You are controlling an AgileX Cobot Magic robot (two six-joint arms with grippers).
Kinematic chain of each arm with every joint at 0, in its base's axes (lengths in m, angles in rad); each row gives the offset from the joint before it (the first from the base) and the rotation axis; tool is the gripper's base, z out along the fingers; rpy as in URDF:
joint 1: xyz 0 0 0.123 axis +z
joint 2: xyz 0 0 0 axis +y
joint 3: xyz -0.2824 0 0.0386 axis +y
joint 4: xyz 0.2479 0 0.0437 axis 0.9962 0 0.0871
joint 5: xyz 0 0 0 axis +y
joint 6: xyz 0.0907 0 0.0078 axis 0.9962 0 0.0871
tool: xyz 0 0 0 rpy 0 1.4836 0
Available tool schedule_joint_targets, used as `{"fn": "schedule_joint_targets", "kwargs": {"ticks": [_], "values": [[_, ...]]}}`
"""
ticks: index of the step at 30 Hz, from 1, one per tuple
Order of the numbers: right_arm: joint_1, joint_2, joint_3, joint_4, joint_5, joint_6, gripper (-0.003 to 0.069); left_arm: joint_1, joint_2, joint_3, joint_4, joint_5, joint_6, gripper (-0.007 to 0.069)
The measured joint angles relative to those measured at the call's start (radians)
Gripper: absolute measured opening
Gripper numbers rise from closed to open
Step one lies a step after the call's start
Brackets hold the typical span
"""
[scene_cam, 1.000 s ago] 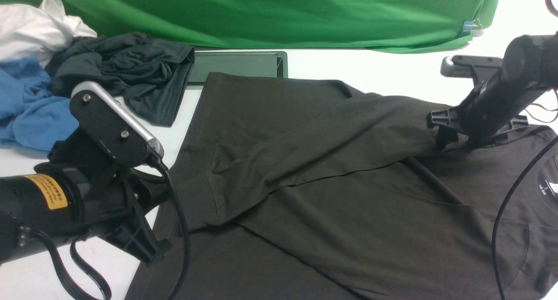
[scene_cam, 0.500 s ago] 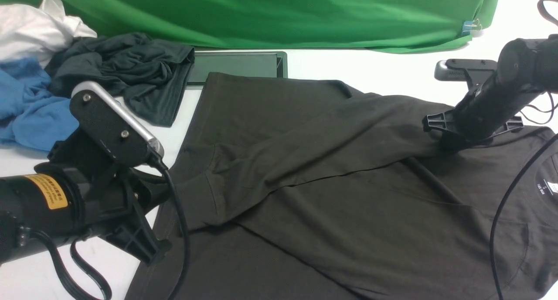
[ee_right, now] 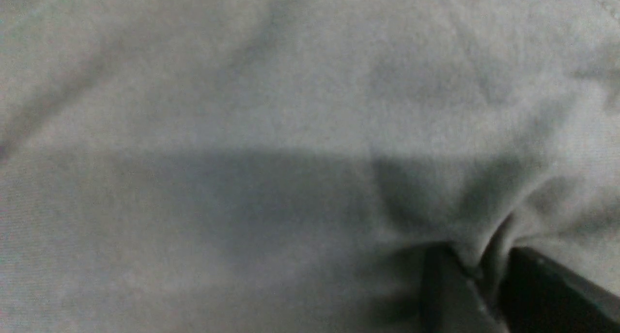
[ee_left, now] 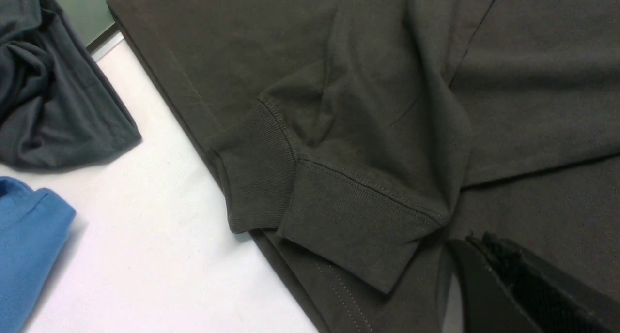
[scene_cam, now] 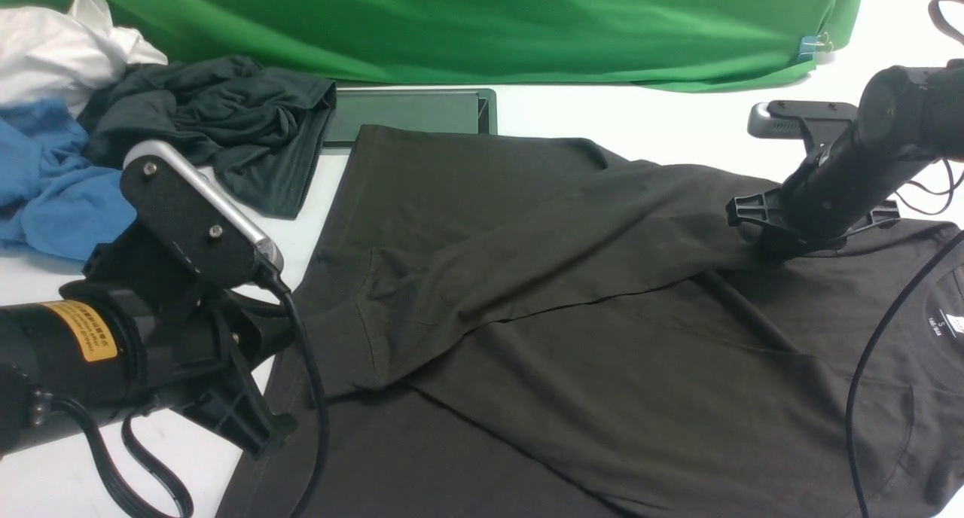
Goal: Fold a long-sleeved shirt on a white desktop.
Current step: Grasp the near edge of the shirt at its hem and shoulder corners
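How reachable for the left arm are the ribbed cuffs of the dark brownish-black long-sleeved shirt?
Probably yes: the ribbed cuffs lie uncovered atop the dark shirt, just ahead of the shut jaws of the left arm, with nothing between.

Even bright light; right wrist view blurred, long-sleeved shirt washed-out.

Dark shirt flat on white desktop, sleeves folded across

A white desktop holds a dark long-sleeved shirt spread flat; a black garment, blue garment and white cloth lie heaped at far left
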Motion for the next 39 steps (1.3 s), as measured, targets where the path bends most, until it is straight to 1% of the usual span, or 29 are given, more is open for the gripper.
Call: {"fn": "schedule_joint_targets", "kwargs": {"ticks": [3,8,14,16,19,25,31,35,37,39], "values": [[0.001,0.0,0.0,0.0,-0.004,-0.001,0.0235,0.0,0.0,0.0,0.0,0.0,0.0,0.0017],[0.001,0.0,0.0,0.0,-0.006,-0.008,0.0185,0.0,0.0,0.0,0.0,0.0,0.0,0.0017],[0.001,0.0,-0.002,0.0,-0.013,-0.035,0.0061,0.0,0.0,0.0,0.0,0.0,0.0,0.0017],[0.001,0.0,-0.003,0.0,-0.014,-0.042,0.0038,0.0,0.0,0.0,0.0,0.0,0.0,0.0017],[0.001,0.0,-0.014,-0.009,-0.011,-0.053,0.0035,0.0,0.0,0.0,0.0,0.0,0.0,0.0017],[-0.004,-0.019,-0.03,-0.076,0.026,-0.048,0.0035,0.0,0.0,0.0,0.0,0.0,0.0,0.0017],[-0.042,-0.033,-0.031,-0.076,0.079,-0.037,0.0035,0.0,0.0,0.0,0.0,0.0,0.0,0.0017],[-0.049,-0.033,-0.031,-0.076,0.091,-0.031,0.0036,0.0,0.0,0.0,0.0,0.0,0.01,0.0017],[-0.049,-0.033,-0.031,-0.076,0.094,-0.03,0.0051,0.0,0.0,0.0,0.0,0.001,0.021,0.0017],[-0.049,-0.033,-0.031,-0.082,0.1,-0.03,0.0095,0.0,0.0,0.0,0.0,0.006,0.033,0.0017]]}}
